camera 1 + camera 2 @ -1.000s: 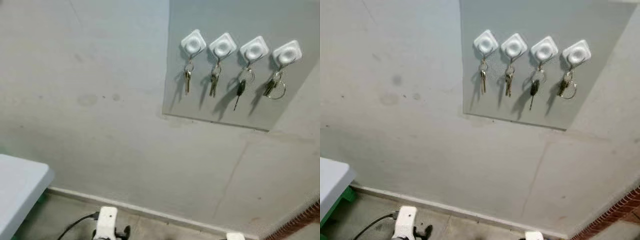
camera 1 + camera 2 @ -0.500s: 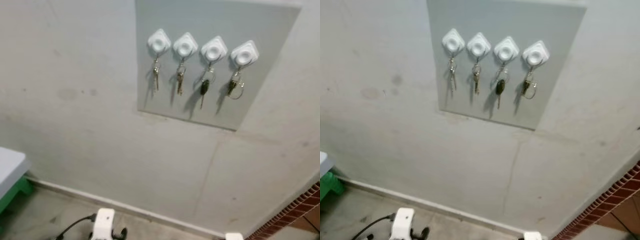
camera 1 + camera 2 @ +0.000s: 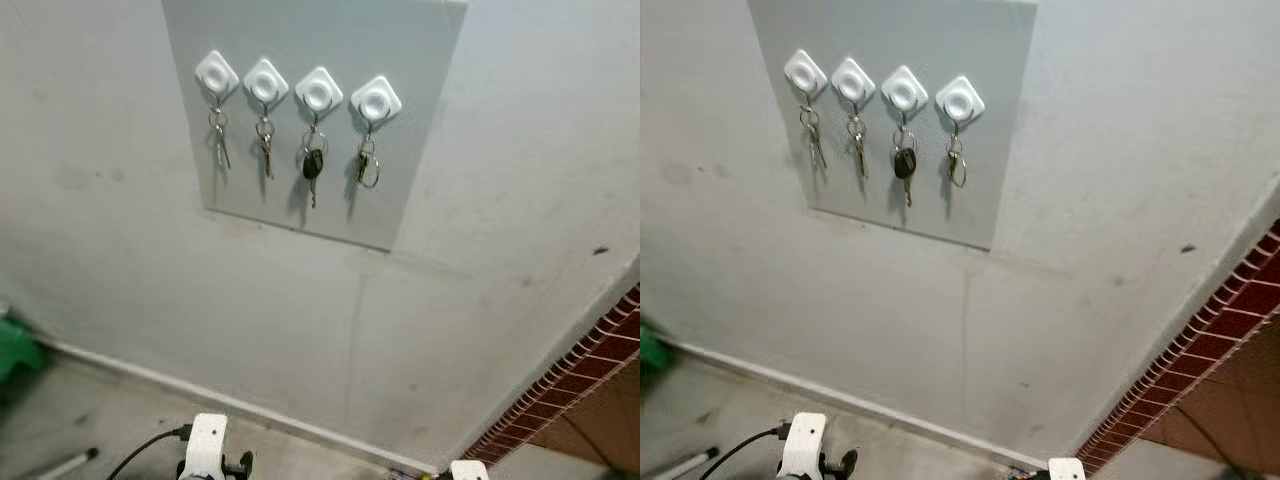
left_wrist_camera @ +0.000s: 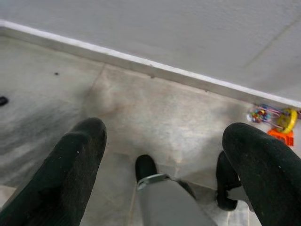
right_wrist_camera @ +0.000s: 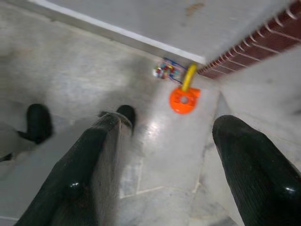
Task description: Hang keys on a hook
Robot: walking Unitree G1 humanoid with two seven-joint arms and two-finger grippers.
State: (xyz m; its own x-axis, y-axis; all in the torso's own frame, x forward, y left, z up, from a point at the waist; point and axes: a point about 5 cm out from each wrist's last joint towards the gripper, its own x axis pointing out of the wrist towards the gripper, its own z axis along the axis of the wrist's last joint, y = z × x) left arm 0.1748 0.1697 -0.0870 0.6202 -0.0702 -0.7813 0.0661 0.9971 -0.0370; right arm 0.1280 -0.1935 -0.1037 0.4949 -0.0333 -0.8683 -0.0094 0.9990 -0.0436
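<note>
Four sets of keys [image 3: 313,166] up on the far wall, one per white hook [image 3: 318,90], hanging in a row on a grey panel [image 3: 420,120]; third from the left with a black head. Brick edging [image 3: 590,370] low to the right, something green [image 3: 15,345] at the far left, too blurred to name. Well above the floor, left gripper [image 4: 164,155] hanging with fingers [image 4: 70,174] spread apart, gripping nothing. Same for the right gripper [image 5: 164,160], fingers [image 5: 254,169] wide over pale tile, an orange toy [image 5: 184,98] beyond by the skirting.
</note>
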